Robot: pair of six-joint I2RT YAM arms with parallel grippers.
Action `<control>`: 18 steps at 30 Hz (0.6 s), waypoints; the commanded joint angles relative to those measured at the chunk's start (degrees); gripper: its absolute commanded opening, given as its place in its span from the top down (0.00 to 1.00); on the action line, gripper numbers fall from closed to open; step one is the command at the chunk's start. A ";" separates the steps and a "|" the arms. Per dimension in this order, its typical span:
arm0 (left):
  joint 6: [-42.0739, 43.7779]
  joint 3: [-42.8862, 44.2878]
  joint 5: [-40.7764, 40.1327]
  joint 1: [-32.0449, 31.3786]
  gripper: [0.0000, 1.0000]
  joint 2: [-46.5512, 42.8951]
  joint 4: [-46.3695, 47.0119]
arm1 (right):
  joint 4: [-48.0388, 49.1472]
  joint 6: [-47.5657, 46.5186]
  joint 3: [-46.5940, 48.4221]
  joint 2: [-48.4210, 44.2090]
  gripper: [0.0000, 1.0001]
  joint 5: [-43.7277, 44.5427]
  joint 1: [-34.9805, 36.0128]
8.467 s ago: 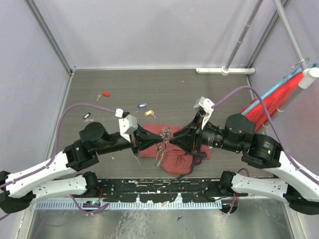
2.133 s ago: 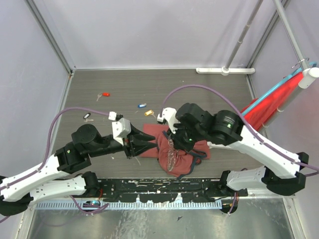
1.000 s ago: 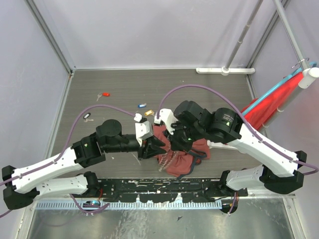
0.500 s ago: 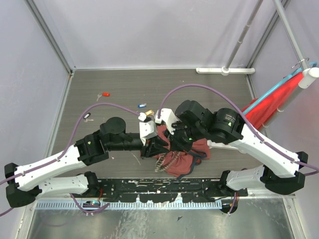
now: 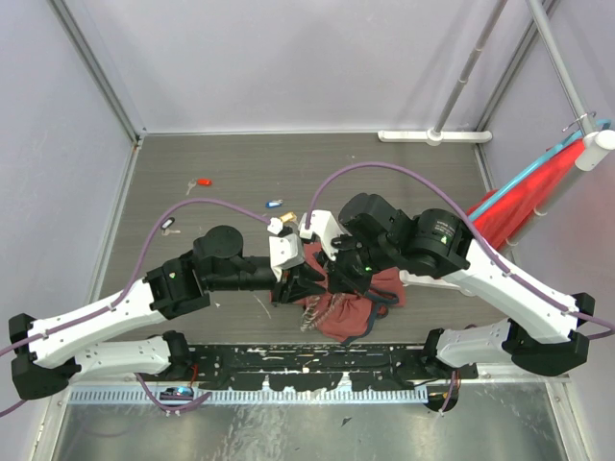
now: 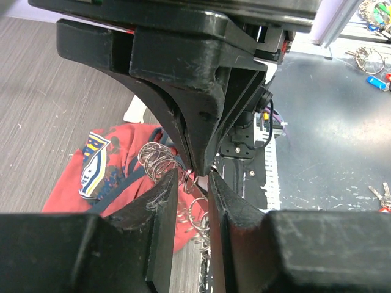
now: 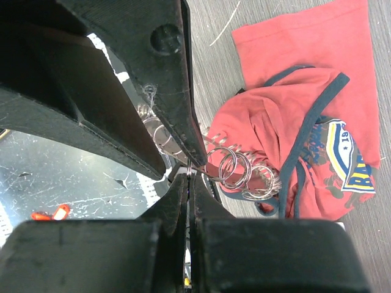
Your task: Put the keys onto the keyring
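Left pincer (image 6: 193,180) closer, keyring (image 6: 156,160) at tips

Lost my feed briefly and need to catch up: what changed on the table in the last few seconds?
The left arm pulled back, then swung right again; the left hand now meets the right hand over the red bag, jaws slightly apart. The right arm tilted down and came in from above, hand shut on the key ring. The loose keys and the bag stayed put.
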 commanded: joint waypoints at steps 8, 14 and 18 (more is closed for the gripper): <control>-0.14 1.65 -1.04 -0.16 0.67 -0.04 -0.16 | 3.39 -1.64 0.55 -1.61 0.99 -3.01 0.19; -0.06 1.97 -0.03 -0.09 0.69 0.63 -0.03 | 3.65 -1.72 0.64 -1.85 0.99 -2.90 0.21; -0.06 2.02 0.46 -0.11 0.70 1.16 -0.26 | 3.74 -1.72 0.65 -1.94 0.99 -2.58 0.19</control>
